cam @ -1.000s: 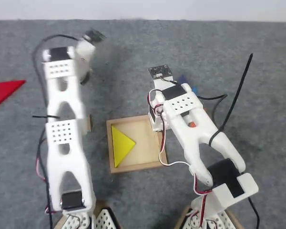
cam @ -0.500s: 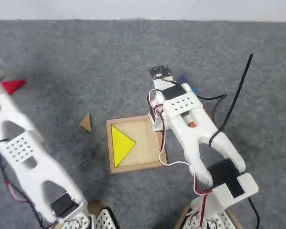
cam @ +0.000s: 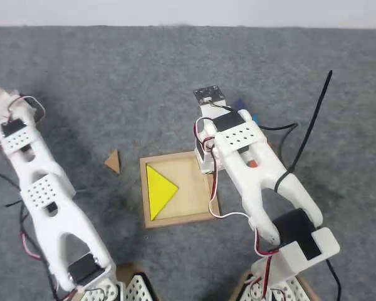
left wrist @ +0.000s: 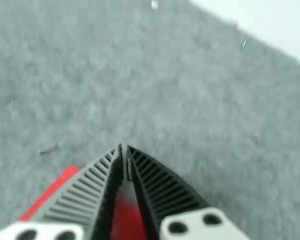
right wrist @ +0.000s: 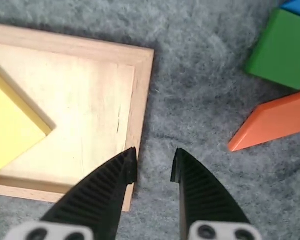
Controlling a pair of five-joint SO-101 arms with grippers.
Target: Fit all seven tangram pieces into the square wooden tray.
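7 tangram pcs [cam: 158, 190] [cam: 113, 161] [left wrist: 55, 192] [right wrist: 282, 47] [right wrist: 272, 122] [right wrist: 297, 6] [cam: 239, 104], 1 tray [cam: 182, 218], 2 arms [cam: 47, 194] [cam: 257, 169]

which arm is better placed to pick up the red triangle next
Left. The left gripper hangs right over the red triangle; the right gripper is far off at the edge of the tray, by the orange piece and the green piece.

A yellow triangle [cam: 159, 190] lies inside the wooden tray [cam: 178, 220].

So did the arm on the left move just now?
Yes. The left arm swung leftward in the high view, away from the wooden tray, which stayed put. That uncovered the small brown triangle beside the tray.
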